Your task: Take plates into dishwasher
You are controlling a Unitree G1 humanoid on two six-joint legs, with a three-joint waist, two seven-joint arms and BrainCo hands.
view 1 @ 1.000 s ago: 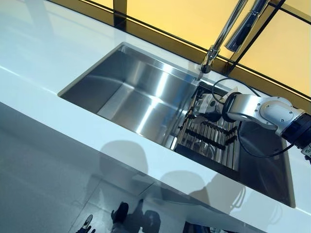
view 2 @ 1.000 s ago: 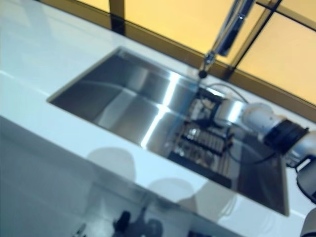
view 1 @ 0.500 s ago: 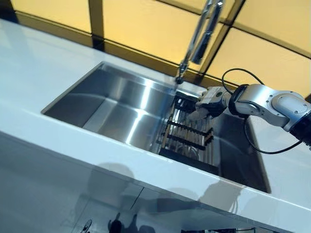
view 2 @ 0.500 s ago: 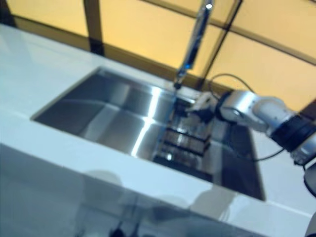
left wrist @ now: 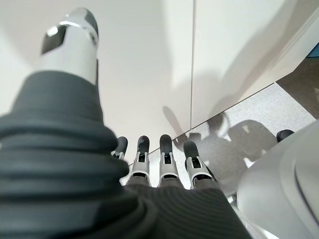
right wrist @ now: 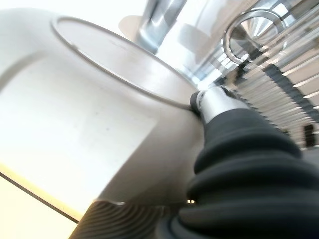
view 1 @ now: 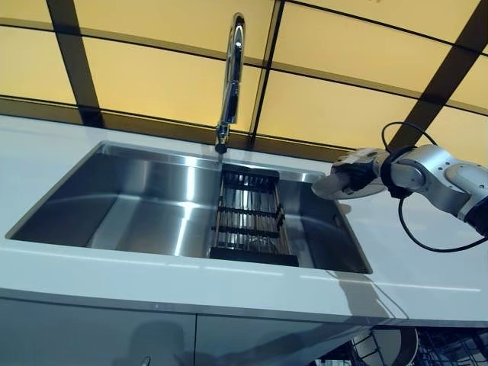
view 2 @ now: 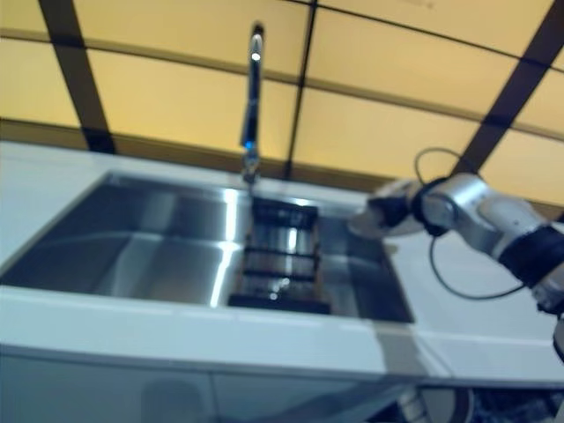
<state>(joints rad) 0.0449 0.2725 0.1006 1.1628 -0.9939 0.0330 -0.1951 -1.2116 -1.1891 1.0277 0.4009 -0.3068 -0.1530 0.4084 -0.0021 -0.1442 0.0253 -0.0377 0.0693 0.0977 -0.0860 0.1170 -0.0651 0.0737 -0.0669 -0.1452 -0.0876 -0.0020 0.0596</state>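
The right hand (view 1: 358,172), fingers gripping a white plate (view 1: 341,185), is raised level above the sink (view 1: 152,210) corner.

The right hand's (view 1: 358,172) fingers are hidden behind the plate (view 1: 345,185). At five o'clock, a rack (view 1: 450,349) is cut off by the edge.

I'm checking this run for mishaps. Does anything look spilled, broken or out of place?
Nothing stands out. The right hand holds a plate, whole, above the sink's right end. The rack sits straight in the sink.
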